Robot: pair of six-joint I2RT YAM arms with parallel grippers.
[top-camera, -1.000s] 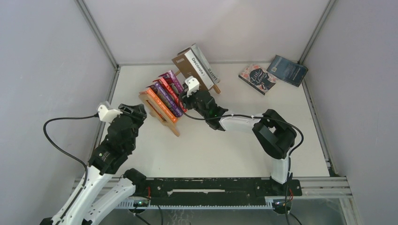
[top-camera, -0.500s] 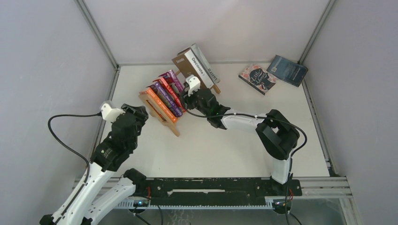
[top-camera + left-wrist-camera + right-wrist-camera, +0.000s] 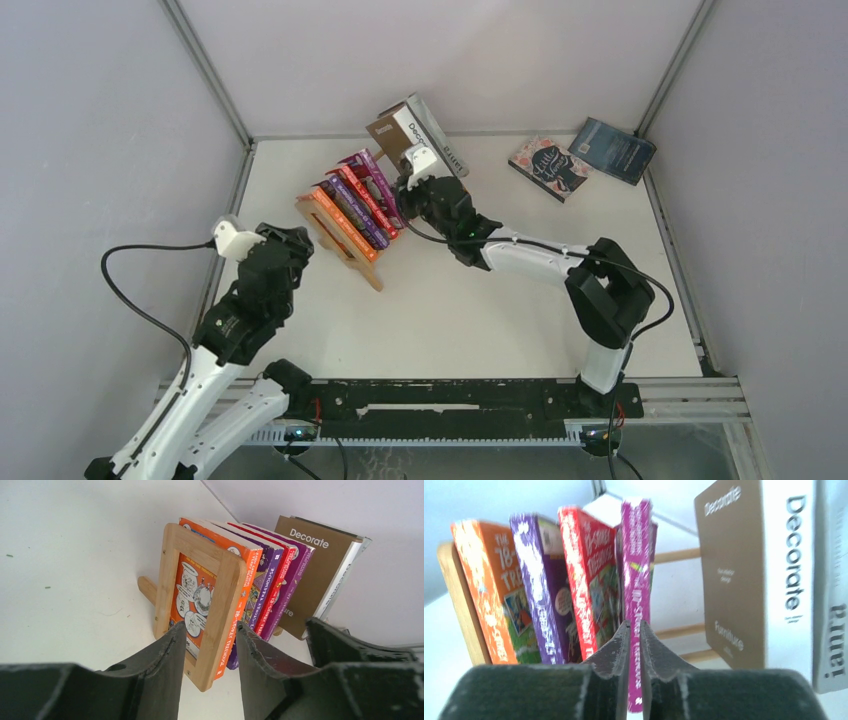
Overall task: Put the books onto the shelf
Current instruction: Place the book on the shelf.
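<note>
So the right pincer (image 3: 635, 627) has its two fingers nearly shut in front of the spine of the thin magenta book (image 3: 636, 555), with nothing between them. That book stands upright in the wooden shelf (image 3: 167, 580), last in a row of four. From the near end frame it goes orange book (image 3: 484, 590), purple book (image 3: 536, 580), red book (image 3: 584, 570), then the magenta one. The first three stand with gaps between them.

There's a gap past the magenta one where you can see the shelf's rails. Then comes the thick brown book (image 3: 734, 570) with "Decorate" on its cover and spine. A grey book (image 3: 831, 580) sits right up against its far side. From above, those two tilt away from the row, at the far end of the shelf.

The left pincer (image 3: 211, 627) is spread. Its wrist camera looks straight at the shelf's end frame, and the frame's bottom corner and the orange book's spine show between the fingers. Can't tell if a finger actually touches the wood. From above, it sits just beside that end.

Two books aren't on the shelf. A floral book (image 3: 547, 167) and a dark blue book (image 3: 612, 150) lie flat on the counter (image 3: 470, 310) in the far right corner. They're just beside each other and well apart from the shelf.
</note>
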